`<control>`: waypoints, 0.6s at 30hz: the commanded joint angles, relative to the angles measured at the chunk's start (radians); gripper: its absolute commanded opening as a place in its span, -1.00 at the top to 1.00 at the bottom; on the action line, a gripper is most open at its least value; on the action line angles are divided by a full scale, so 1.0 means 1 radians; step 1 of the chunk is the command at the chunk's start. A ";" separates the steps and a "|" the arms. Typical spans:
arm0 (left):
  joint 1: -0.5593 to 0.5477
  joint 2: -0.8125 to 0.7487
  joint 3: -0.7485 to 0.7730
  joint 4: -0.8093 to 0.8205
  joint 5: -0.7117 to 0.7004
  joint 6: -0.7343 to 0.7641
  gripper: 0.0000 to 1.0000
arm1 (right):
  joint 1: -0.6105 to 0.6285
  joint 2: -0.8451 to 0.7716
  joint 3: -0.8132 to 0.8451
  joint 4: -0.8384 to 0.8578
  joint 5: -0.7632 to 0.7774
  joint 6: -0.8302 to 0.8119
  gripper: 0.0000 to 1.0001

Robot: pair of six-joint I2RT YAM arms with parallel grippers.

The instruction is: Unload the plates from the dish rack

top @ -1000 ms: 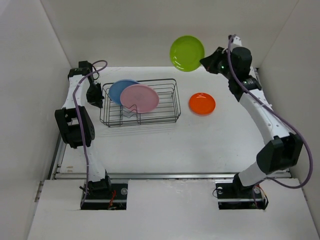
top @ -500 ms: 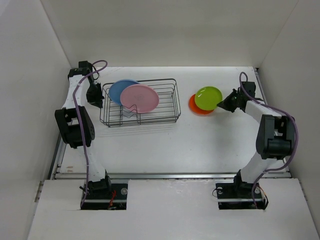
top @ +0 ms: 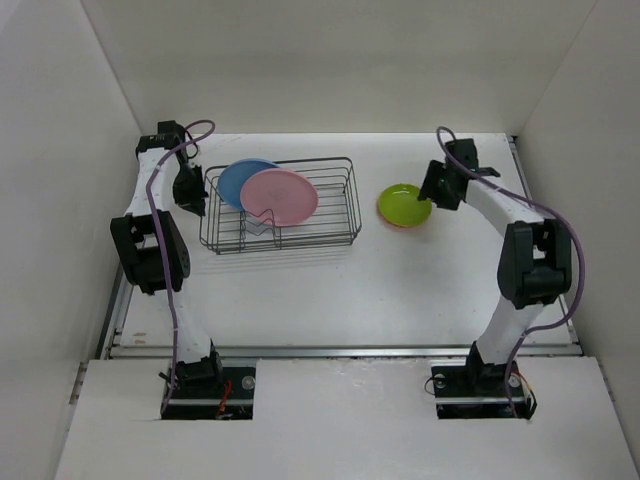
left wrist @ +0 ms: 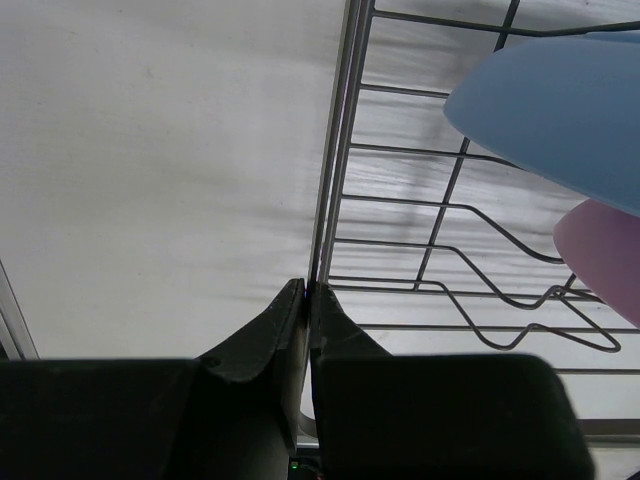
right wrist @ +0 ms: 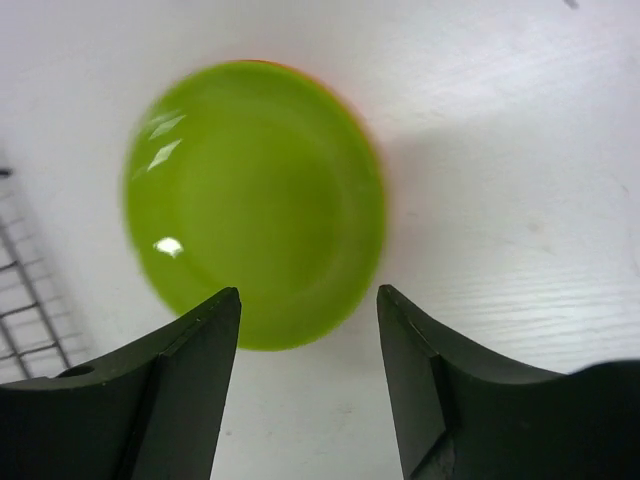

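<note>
Plates half unloaded: the green plate [top: 404,204] lies on the orange plate [right wrist: 345,100] on the table [top: 400,290] right of the dish rack [top: 335,205], where the blue plate [top: 237,180] and pink plate [top: 285,195] lean in the wires. The right gripper [right wrist: 308,292] hangs over the green one, fingers spread and empty, while the left gripper [left wrist: 307,290] pinches the rack's left rim. The set-down looks finished; next comes a reach across for the pink plate

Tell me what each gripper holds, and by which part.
Left gripper pinches the dish rack by its left end rim wire. Right gripper is open, holding nothing; the green plate lies free.
</note>
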 commanded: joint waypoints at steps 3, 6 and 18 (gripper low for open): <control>0.014 0.010 0.038 0.011 -0.046 0.003 1.00 | 0.307 -0.144 0.105 0.092 0.061 -0.325 -0.26; 0.014 0.010 0.047 0.011 -0.055 0.003 1.00 | 0.402 -0.140 0.131 0.212 -0.158 -0.448 -0.35; 0.014 0.010 0.047 0.002 -0.064 0.003 1.00 | 0.623 0.472 0.898 -0.005 0.058 -0.413 -0.29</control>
